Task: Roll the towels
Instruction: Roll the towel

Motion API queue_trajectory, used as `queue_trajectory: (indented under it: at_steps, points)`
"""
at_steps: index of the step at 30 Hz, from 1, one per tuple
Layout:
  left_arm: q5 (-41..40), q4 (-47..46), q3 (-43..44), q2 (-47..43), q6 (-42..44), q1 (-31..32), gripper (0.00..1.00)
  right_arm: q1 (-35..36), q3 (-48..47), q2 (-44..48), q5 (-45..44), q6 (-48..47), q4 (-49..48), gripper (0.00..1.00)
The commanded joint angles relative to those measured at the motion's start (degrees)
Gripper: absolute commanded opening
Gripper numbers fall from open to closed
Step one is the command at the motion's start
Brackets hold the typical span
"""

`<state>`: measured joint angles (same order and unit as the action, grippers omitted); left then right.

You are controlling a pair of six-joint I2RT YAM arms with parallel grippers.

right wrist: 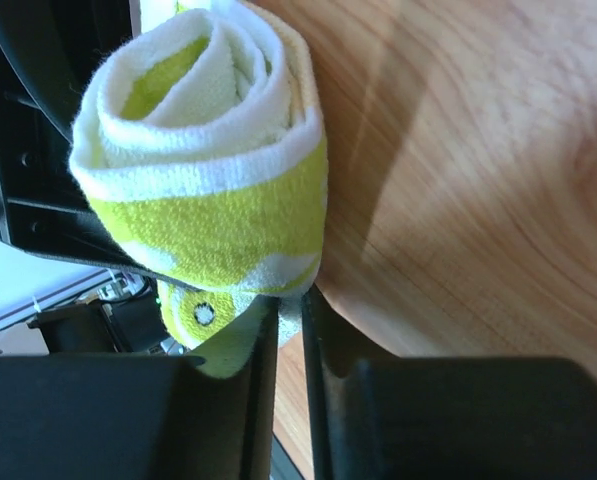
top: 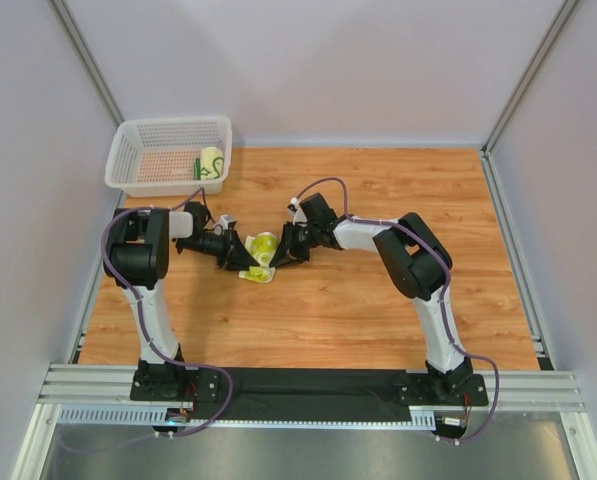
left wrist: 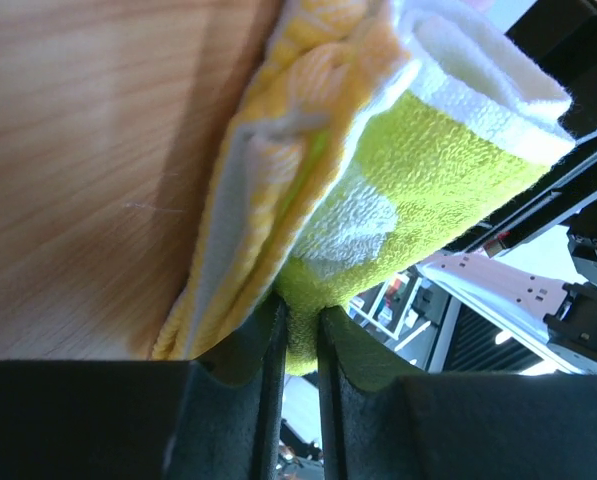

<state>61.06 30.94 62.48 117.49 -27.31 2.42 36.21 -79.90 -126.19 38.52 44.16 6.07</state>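
Rolling step judged nearly done: towel [top: 263, 246], mostly rolled, at tabletop [top: 378, 300] centre, pinched narrowly between left fingers [left wrist: 263, 350] and right fingers [right wrist: 328, 340]. Next likely needed: roll kept tight, carried to basket [top: 128, 140]

- One towel [top: 262, 248] lies mid-table [top: 378, 300], between my left gripper [top: 241, 259] and right gripper [top: 279, 257].
- Behind it, far left, the basket [top: 121, 168] holds a second towel [top: 211, 161].
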Motion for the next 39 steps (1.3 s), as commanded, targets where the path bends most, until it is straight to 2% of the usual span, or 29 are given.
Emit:
queue_trajectory:
  at_steps: [1, 6, 11, 12, 15, 21, 28, 35, 39]
  points:
    - [-3.2, 6.1, 0.2, 3.2, -1.2, 0.1, 0.23, 0.2, -2.2, -1.1, -4.6, 0.6, -3.2, 0.14]
    - [-6.6, 8.8, 1.9, 2.1, -0.2, 0.1, 0.28, 0.2, -3.3, 1.3, -4.2, 1.2, -3.2, 0.01]
    - [-11.5, 11.4, 3.9, -0.3, 0.6, 0.7, 0.41, 0.4, -3.4, 3.7, -3.5, 1.9, -2.2, 0.00]
    - [-12.9, 12.5, 4.7, -0.7, 0.8, 0.7, 0.46, 0.7, -3.7, 3.9, -3.5, 2.0, -1.9, 0.00]
    - [-17.1, 14.7, 6.2, -2.3, 1.3, 1.7, 0.52, 1.3, -4.0, 5.3, -3.7, 1.7, -0.5, 0.00]
    - [-27.5, 18.4, 9.2, -8.1, 0.9, 3.6, 0.54, 2.2, -5.6, 8.1, -5.6, 0.5, 3.3, 0.00]
    - [-34.9, 20.2, 10.1, -13.5, 1.2, 4.7, 0.51, 3.8, -7.8, 8.9, -6.4, 0.2, 5.7, 0.00]
    - [-39.1, 20.7, 11.8, -20.5, 2.4, 6.5, 0.48, 5.0, -10.7, 6.7, -8.3, -1.4, 11.4, 0.00]
    - [-38.4, 18.3, 12.1, -24.1, 3.6, 8.8, 0.48, 5.2, -12.1, 5.6, -9.8, -1.5, 14.4, 0.00]
